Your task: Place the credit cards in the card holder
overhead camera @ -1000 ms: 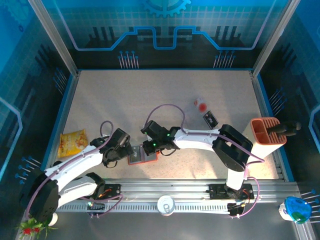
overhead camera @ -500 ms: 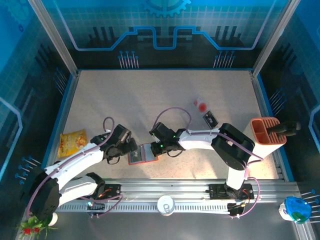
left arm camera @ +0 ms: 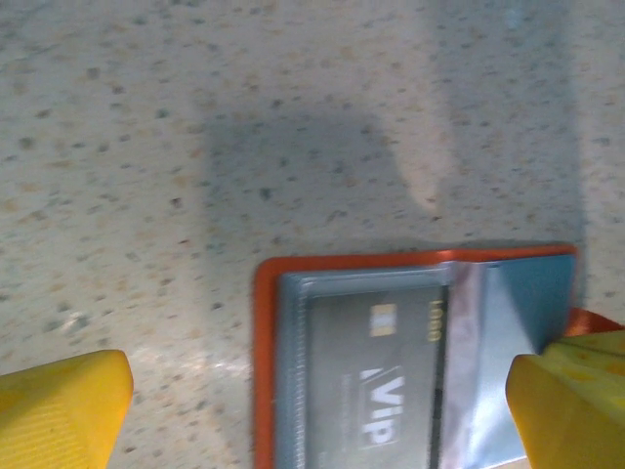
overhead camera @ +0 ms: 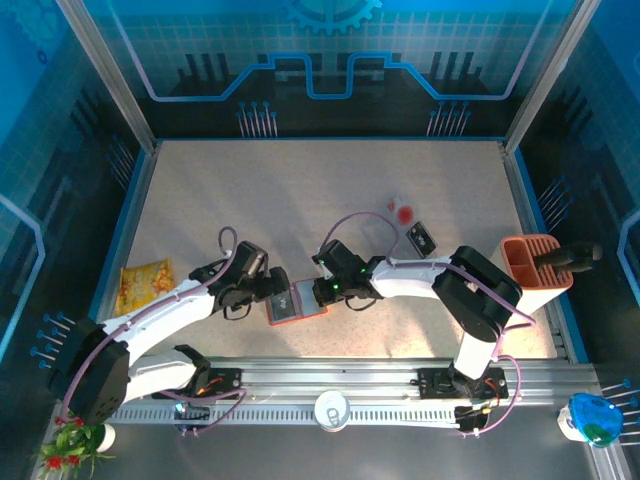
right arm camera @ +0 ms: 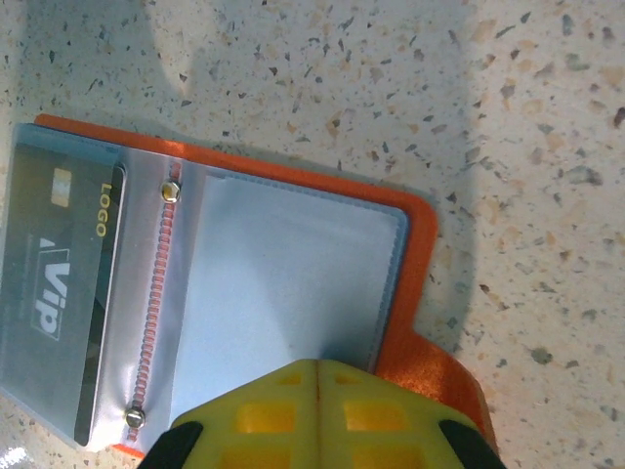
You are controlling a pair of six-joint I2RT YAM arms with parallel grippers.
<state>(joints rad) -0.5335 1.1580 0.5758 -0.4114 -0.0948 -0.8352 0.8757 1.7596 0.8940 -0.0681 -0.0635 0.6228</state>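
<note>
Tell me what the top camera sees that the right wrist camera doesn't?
The top view takes in the open left claw, a yellow crinkly snack bag, a terracotta slotted bin and a small dark loose card farther back. The right wrist view gives the close-up: VIP lettering on the dark plastic card inside the wallet, plus red stitching between two brass studs. Both share the open red-orange folding wallet on the speckled table and the shut right claw.

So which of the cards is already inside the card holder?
The dark VIP card, under the open card holder's clear sleeve. The black card and the pale red-spotted card lie loose on the table farther back.
</note>
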